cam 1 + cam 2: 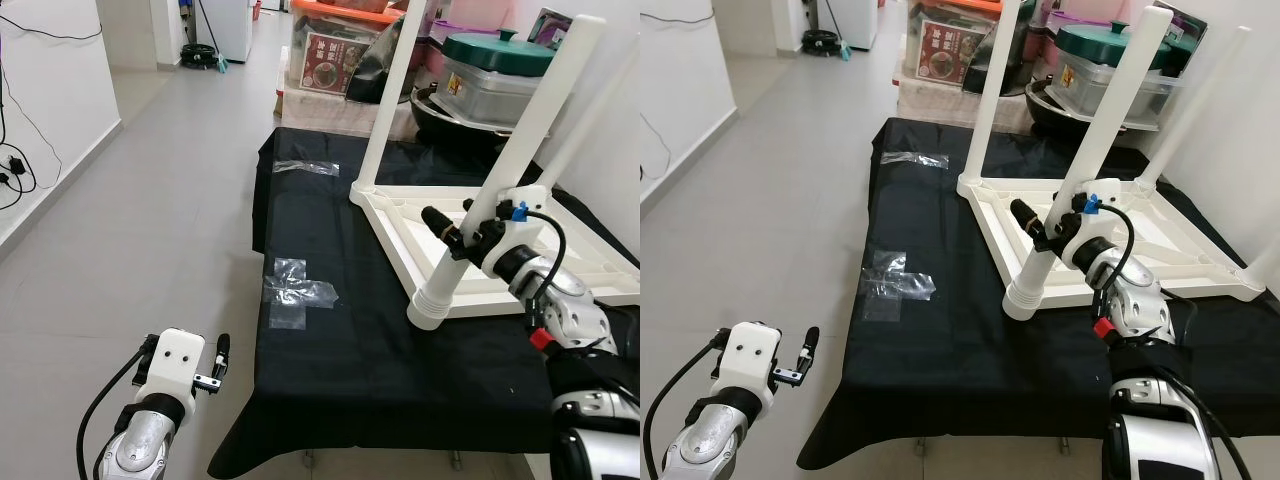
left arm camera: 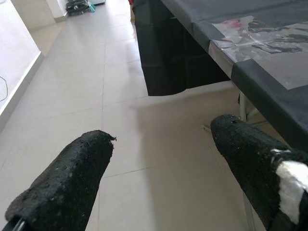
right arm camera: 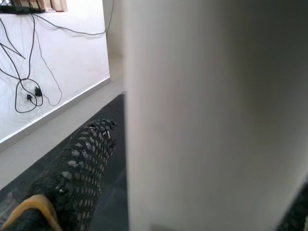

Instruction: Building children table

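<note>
Left eye view: white tabletop (image 1: 560, 275) lies upside down on the black-cloth table (image 1: 330, 340), w/ legs sticking up from it. The nearest leg (image 1: 500, 185) stands upright, its ribbed lower end sitting in the tabletop's near corner, its upper end pointing straight up. Right gripper (image 1: 462, 228) is open round this leg's lower half, one black finger showing on the side away from the tabletop's centre. Leg's long axis runs nearly at right angles to the fingers. Left gripper (image 1: 218, 362) hangs low beside the table's near-left corner, off the cloth, well apart from the tabletop; right arm is plainly the nearer one.

Right eye view: same layout. Clear tape patches (image 1: 895, 283) lie on the cloth, on the side of the tabletop towards the left arm. Boxes and a green-lidded pot (image 1: 1110, 55) sit beyond the tabletop's far edge.

Left wrist view: left claw's two fingers (image 2: 67, 183) spread wide, nothing between them; floor ahead, table edge alongside.

Right wrist view: leg is a big white blur between the open fingers, with a gap to the mesh-padded one (image 3: 79, 168), so not yet gripped. Judged: leg already stands upright at the near corner, so the move turns on closing the gripper on it.
</note>
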Controlling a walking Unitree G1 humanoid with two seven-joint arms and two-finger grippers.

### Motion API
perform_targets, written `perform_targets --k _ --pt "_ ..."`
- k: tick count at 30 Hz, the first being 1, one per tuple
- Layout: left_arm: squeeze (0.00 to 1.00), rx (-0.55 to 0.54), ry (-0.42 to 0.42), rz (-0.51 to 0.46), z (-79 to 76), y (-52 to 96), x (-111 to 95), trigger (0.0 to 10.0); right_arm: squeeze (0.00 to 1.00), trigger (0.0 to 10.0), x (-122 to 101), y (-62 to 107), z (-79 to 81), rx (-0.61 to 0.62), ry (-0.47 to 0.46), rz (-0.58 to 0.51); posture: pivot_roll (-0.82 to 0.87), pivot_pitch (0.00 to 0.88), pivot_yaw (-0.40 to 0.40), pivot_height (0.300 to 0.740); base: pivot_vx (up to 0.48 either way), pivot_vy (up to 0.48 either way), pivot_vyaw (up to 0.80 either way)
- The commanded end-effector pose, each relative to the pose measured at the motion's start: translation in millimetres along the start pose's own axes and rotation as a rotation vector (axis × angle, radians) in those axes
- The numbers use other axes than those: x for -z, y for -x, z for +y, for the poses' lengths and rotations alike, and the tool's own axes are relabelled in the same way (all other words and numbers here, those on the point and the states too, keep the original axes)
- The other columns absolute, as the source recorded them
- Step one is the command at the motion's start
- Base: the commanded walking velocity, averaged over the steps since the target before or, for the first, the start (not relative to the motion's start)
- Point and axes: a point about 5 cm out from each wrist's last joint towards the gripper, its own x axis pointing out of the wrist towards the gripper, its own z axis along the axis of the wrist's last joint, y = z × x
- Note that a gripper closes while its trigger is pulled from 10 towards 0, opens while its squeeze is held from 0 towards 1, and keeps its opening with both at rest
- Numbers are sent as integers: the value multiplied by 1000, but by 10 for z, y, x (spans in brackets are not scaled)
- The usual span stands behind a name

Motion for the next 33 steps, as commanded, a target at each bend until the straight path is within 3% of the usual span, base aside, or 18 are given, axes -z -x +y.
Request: perform_targets --k 1,2,3,16,24,27,30,31,33 --pt "0 12 -6 -2 -7 -5 0 10000 0 7059 -57 25 -78 18 18 -18 123 0 -129 740 0 0 0" --pt "0 12 -7 -2 -5 -6 1 10000 0 667 -65 30 -101 30 21 -21 122 0 -127 740 0 0 0" --pt "0 13 -7 -2 -5 -8 0 10000 0 0 -62 36 -119 35 24 -20 121 0 -127 740 0 0 0" --pt "0 19 -8 -5 -16 -20 -2 10000 0 0 -24 76 -176 45 34 -14 118 0 -125 740 0 0 0" --pt "0 20 -7 -6 -27 -24 -1 10000 0 0 41 63 -125 56 30 -10 120 0 -130 740 0 0 0" --pt "0 16 -7 -6 -18 -24 3 10000 0 0 148 56 -63 102 17 4 122 0 -134 740 0 0 0" --pt "0 14 -9 -5 -12 -17 8 10000 0 0 357 61 41 294 11 55 120 0 -134 740 0 0 0" --pt "0 14 -9 -5 -12 -17 8 10000 0 0 357 61 41 294 11 55 120 0 -134 740 0 0 0" --pt "0 15 -9 -6 -16 -22 6 10000 0 0 436 97 58 451 50 90 119 0 -136 740 0 0 0"
